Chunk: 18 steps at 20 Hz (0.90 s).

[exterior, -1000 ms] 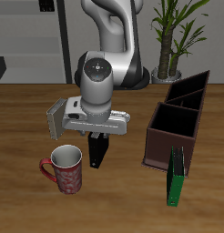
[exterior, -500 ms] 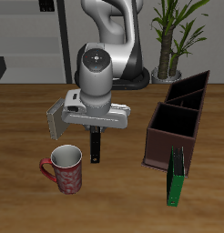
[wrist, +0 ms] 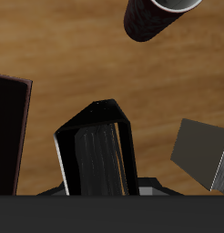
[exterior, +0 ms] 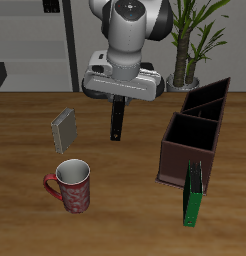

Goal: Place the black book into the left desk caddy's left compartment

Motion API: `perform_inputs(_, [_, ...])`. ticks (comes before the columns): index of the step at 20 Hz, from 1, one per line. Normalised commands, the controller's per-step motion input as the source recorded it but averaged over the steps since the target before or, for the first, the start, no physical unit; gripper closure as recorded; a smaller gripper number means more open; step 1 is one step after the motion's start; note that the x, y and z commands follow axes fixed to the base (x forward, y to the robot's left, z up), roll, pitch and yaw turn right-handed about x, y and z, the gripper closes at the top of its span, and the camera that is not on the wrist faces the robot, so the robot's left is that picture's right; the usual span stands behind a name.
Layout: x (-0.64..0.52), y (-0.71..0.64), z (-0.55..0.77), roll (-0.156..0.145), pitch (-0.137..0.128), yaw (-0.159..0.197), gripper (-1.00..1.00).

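Observation:
My gripper [exterior: 119, 102] is shut on the top of the black book [exterior: 117, 120], which hangs upright in the air above the table, between the grey book and the caddy. The wrist view shows the black book [wrist: 96, 157] close up, held edge-on. The dark brown desk caddy [exterior: 182, 150] with open compartments stands on the table beside and below the book, apart from it. It also shows in the wrist view [wrist: 10, 132].
A red patterned mug [exterior: 72, 186] stands near the front edge and shows in the wrist view [wrist: 156, 16]. A grey book [exterior: 65, 128] stands behind the mug. A green book [exterior: 194, 192] stands in front of the caddy. A potted plant [exterior: 190, 45] stands at the back.
The arm has lifted the black book well above the table and carried it back and toward the caddy. The grey book, earlier partly hidden behind the gripper, is now in the open.

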Motion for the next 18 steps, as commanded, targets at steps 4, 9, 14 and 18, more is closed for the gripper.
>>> perform_inputs(4, [-0.66,0.3,0.73,-0.062,-0.108,-0.015,1.0])
perform_inputs(9, [-0.61,0.42,0.51,-0.001,-0.1,0.019,1.0])
perform_inputs(14, [-0.41,0.39,0.23,0.003,-0.065,0.011,1.0])
perform_inputs(18, [-0.36,0.54,0.0,0.051,-0.009,0.017,1.0])
